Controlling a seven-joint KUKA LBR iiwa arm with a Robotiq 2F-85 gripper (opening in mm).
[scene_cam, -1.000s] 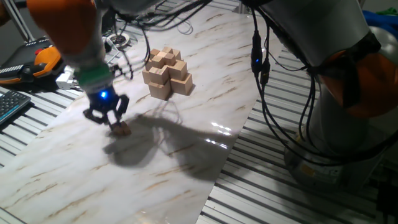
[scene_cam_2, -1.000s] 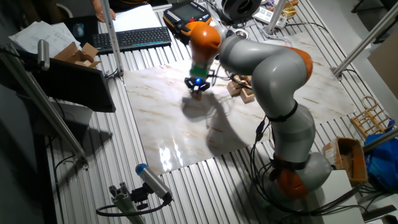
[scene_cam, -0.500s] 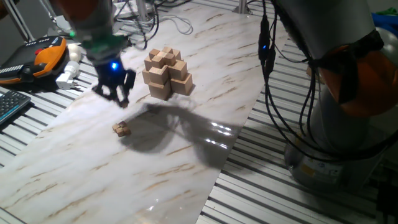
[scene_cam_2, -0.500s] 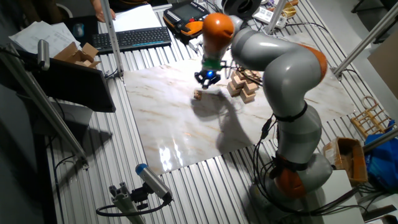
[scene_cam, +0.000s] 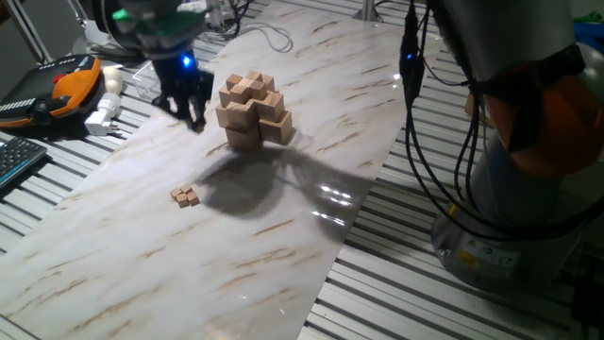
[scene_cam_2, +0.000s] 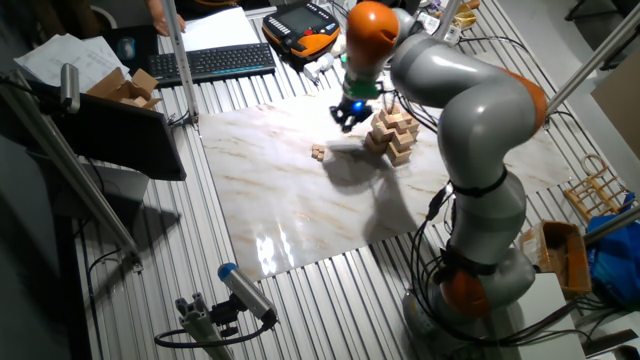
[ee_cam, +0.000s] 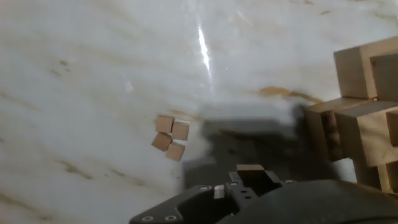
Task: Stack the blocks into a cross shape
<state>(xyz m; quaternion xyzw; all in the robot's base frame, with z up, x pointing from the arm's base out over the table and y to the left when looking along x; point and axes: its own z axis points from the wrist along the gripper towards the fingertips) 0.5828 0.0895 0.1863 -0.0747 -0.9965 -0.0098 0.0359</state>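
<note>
The cross shape is a tiered pile of tan wooden cubes at the far middle of the marble board; it also shows in the other fixed view and at the right of the hand view. A small cluster of several tiny blocks lies on the board nearer the front, also seen in the other fixed view and in the hand view. My gripper hangs above the board just left of the pile, shut on one tiny block at its fingertips.
An orange teach pendant, a white plug and a keyboard lie left of the board on the slatted table. Cables and the robot base stand at the right. The board's left edge is close by.
My gripper has risen from the cluster of tiny blocks and moved back and right to beside the pile. The cluster stays on the board.
</note>
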